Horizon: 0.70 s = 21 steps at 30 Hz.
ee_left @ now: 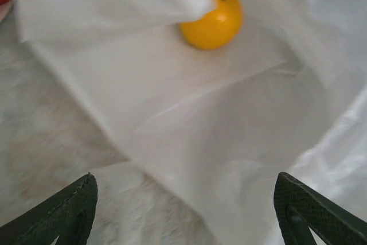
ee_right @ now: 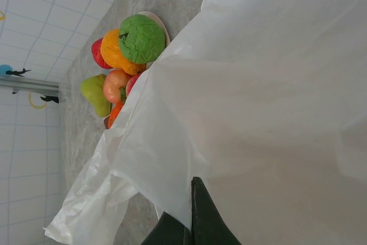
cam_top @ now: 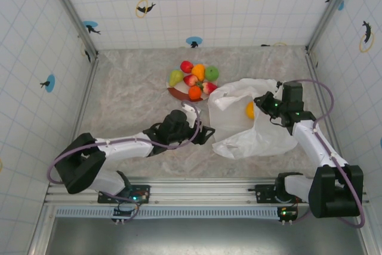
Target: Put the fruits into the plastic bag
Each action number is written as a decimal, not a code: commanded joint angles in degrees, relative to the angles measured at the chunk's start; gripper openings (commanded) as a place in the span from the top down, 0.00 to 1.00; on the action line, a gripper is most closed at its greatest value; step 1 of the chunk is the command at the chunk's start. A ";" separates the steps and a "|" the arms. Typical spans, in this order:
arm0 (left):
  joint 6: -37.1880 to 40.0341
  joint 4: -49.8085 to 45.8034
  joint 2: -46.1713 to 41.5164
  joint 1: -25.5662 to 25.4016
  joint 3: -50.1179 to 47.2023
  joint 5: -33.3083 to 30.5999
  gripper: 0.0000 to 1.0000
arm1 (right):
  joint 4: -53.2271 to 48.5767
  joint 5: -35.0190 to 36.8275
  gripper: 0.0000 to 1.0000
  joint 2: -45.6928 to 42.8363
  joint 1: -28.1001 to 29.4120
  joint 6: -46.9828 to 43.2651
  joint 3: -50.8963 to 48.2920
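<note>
Lying beside the plate (cam_top: 173, 93) on the worktop (cam_top: 131, 88), the plastic bag (cam_top: 250, 138) holds one orange fruit (ee_left: 213, 22); left jaws stand wide at its mouth, right jaws pinch its film; other fruits (cam_top: 194, 79) fill the plate.

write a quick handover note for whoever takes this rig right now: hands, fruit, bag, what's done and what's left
Left hand: open, empty, at the mouth of the plastic bag.
Right hand: shut on the bag's upper edge, holding it up.
Done: one orange fruit lies inside the bag.
Left: the other fruits are piled on the plate beside the bag; all need moving in.
</note>
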 commanded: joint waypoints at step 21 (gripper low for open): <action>-17.23 9.52 25.78 1.54 13.41 8.79 0.71 | 0.87 0.16 1.00 -0.49 -1.42 -1.09 4.02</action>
